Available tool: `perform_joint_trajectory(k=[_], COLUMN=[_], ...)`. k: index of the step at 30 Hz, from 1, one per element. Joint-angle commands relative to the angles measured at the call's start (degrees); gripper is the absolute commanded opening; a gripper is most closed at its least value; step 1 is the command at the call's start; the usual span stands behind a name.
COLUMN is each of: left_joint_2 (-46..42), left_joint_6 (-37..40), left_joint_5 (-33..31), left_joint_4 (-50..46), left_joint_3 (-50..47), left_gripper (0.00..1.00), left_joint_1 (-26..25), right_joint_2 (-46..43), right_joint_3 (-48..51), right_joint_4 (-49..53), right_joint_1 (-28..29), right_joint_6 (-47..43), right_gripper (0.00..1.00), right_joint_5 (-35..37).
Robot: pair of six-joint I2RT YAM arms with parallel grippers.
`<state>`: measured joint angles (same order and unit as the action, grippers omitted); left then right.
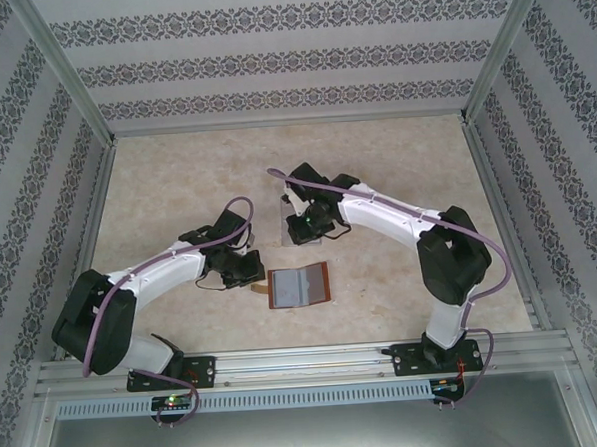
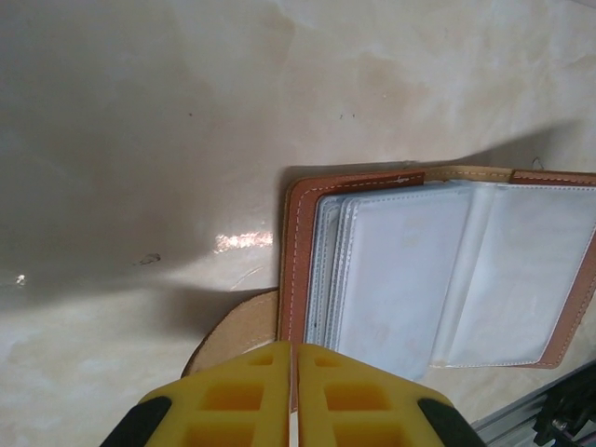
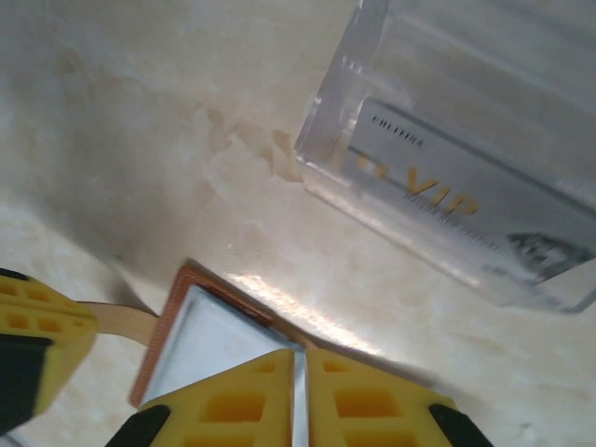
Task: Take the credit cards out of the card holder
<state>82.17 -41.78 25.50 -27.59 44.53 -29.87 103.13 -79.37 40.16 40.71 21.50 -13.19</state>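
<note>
The card holder (image 1: 300,286) lies open on the worktop (image 1: 406,168), pockets up. Its long axis runs left to right, and the strap tab (image 2: 233,333) points off its left edge. My left claw (image 2: 295,396) sits at that edge, jaws pressed together; I cannot tell whether they pinch leather. My right claw (image 3: 300,400), equally narrow, hangs beyond the holder's far edge, beside a clear box (image 3: 447,112) that contains a grey card (image 3: 438,191) marked VIP. The pockets look too milky to read. The right wrist view shows one corner of the holder; the fingers hide the rest.
</note>
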Motion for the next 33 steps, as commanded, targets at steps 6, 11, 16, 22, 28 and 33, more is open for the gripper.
perform_joint_trajectory(k=[6,11,16,22,28,33], left_joint_2=[2.7,3.3,4.8,5.0,6.0,6.6], left_joint_6=[3.1,4.3,5.0,5.1,5.0,5.0], left_joint_5=[1.8,0.9,-1.7,-1.4,0.3,-0.1], left_joint_4=[0.7,0.3,-0.8,-0.5,1.1,1.3], left_joint_3=[0.5,-0.5,-0.3,-1.4,-3.0,-3.3], left_gripper=[0.1,0.09,0.09,0.09,0.09,0.09], left_joint_1=[0.7,0.8,0.8,0.7,0.7,0.7], right_joint_2=[-2.3,-3.6,-3.5,-3.0,-1.8,-0.7], right_joint_3=[4.6,8.1,10.0,12.5,12.6,12.3], right_joint_4=[-6.1,-9.0,-10.4,-12.5,-13.0,-14.0], right_joint_1=[4.0,6.1,7.6,8.3,9.4,10.6], right_joint_6=[19.6,23.3,25.9,28.3,29.0,30.0], right_gripper=[0.1,0.13,0.18,0.19,0.23,0.26], right_joint_5=[-6.3,-4.7,-4.2,-4.3,-4.6,-5.2])
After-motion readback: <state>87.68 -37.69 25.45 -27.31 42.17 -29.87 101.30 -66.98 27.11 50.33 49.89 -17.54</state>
